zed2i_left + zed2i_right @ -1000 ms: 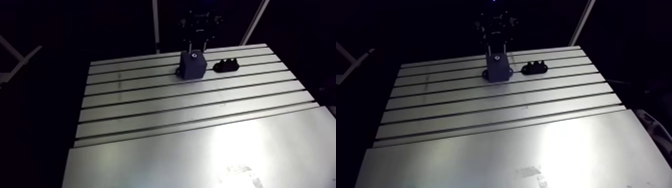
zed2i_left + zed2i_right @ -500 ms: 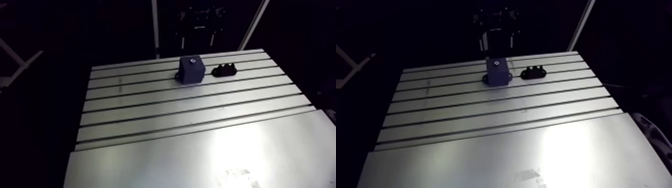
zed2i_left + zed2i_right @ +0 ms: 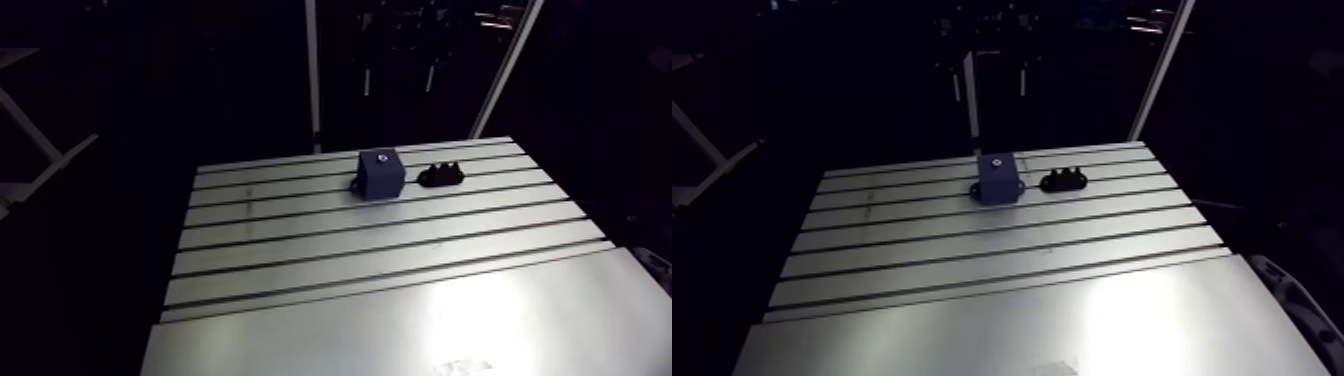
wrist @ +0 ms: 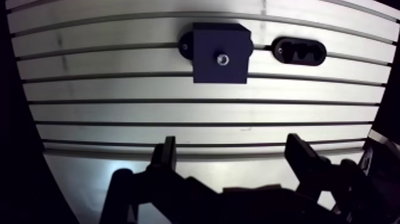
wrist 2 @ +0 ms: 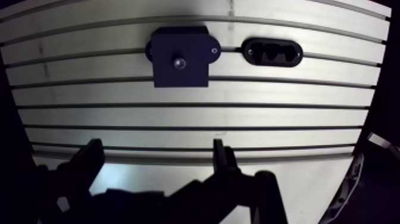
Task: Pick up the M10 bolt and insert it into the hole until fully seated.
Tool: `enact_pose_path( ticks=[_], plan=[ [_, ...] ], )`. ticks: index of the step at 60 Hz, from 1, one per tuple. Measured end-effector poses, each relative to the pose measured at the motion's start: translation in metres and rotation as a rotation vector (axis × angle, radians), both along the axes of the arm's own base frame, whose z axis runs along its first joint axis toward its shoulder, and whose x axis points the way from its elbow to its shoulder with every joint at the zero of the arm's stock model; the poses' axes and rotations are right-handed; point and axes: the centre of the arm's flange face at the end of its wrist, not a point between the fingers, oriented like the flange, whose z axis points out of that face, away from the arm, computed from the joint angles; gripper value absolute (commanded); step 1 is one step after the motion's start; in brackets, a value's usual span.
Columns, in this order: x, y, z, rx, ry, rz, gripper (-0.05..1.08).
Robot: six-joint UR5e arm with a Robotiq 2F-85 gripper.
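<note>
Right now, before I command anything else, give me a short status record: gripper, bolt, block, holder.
gripper: open, holding nothing, well apart from the block
bolt: metal head shows in the block's top face; looks seated, though depth cannot be checked
block: dark blue, upright on the slotted table
holder: black, beside the block, not touching it

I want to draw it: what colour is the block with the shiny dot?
The block is dark blue, shown best in the arm view.
</note>
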Motion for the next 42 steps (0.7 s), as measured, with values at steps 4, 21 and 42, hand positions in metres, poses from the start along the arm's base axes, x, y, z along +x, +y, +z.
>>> enact_pose_path(
  ticks=[4,21,42],
  plan=[
    [0.005,-0.002,0.011,0.000,0.004,0.000,0.00],
    [0.028,-0.015,0.058,0.000,0.034,-0.006,0.00],
    [0.052,-0.046,0.096,0.007,0.107,-0.002,0.00]
  ],
)
